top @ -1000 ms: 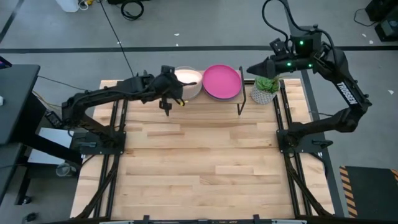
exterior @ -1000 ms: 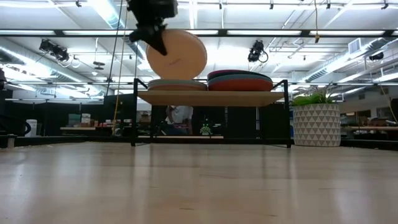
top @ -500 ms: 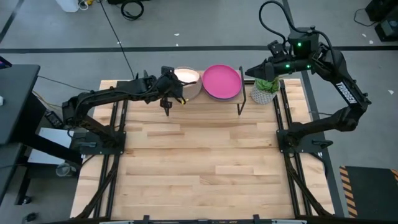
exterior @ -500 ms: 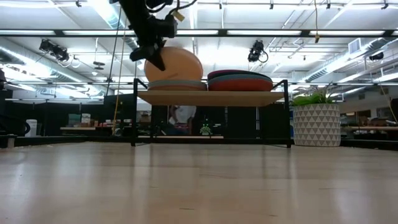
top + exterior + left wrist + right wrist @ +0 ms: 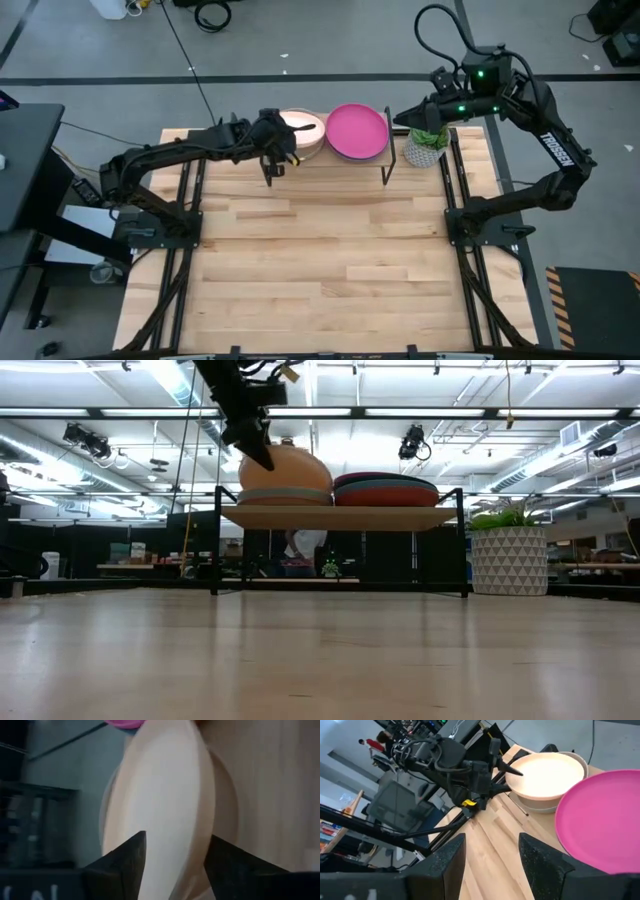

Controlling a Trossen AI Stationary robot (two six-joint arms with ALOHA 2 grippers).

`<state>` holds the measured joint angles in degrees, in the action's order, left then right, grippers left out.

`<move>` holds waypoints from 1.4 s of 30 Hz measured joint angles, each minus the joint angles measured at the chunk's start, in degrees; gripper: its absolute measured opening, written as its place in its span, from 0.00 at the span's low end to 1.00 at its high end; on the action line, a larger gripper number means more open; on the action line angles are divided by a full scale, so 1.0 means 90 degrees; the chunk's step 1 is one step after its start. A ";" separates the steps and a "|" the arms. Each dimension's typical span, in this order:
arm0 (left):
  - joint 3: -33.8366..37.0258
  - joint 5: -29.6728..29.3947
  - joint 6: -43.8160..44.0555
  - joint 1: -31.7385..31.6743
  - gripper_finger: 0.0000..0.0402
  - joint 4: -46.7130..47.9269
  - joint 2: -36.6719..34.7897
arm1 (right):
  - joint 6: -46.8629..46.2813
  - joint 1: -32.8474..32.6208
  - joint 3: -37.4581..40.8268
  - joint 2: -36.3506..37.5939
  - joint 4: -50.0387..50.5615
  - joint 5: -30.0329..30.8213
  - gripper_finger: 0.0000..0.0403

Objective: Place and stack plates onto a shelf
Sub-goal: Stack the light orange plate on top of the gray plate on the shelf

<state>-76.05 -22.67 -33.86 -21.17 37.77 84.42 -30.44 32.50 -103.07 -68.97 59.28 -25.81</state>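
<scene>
The shelf (image 5: 340, 517) stands at the table's far edge with two stacks of plates on it. The right stack (image 5: 386, 491) is topped by a magenta plate (image 5: 357, 130). On the left stack (image 5: 284, 497) lies a tan plate (image 5: 287, 466), tilted, its near-left rim raised and its far side down on the stack. My left gripper (image 5: 272, 152) is open at that raised rim, one finger on either side of it. My right gripper (image 5: 398, 118) hovers open beyond the shelf's right end and holds nothing. My left gripper's open fingers (image 5: 131, 862) come slanting down from the table's left and stand on either side of the tan plate's raised near-left rim (image 5: 172, 870). Whether either finger touches the rim, I cannot tell.
A green plant in a white patterned pot (image 5: 425, 148) stands just right of the shelf, under my right arm. The wooden tabletop (image 5: 320, 260) spreads out in front of the shelf.
My left gripper has lowered the tan plate from a steep tilt until its far side came down on the left stack, moving slightly toward the shelf. Its fingers have parted at the rim. The plate now lies far flatter.
</scene>
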 joint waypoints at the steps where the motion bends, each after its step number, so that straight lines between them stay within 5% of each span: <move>1: -0.0026 0.0128 0.0118 -0.0036 0.48 0.0038 0.0000 | 0.0000 -0.0025 0.0002 0.0000 -0.0001 0.0059 0.47; 8: -0.0027 0.0490 0.0698 -0.0219 0.49 0.0297 0.0000 | -0.0017 -0.0064 0.0002 -0.0025 -0.0001 0.0243 0.47; 23: -0.0328 0.3757 0.2716 -0.1015 0.49 0.0342 -0.0010 | -0.0170 -0.0064 0.0007 -0.0036 -0.0056 0.0257 0.47; 29: -0.0340 0.3292 0.3197 -0.1484 0.45 -0.0460 0.0119 | -0.0165 -0.0062 0.0007 -0.0036 -0.0057 0.0416 0.47; 42: -0.0331 0.2765 0.3003 -0.1374 0.41 -0.0432 0.1036 | -0.0121 -0.0128 0.0007 -0.0138 -0.0154 0.0415 0.47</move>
<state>-79.03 2.22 -6.84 -33.54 33.87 93.74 -31.53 31.35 -103.00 -70.22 57.89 -22.07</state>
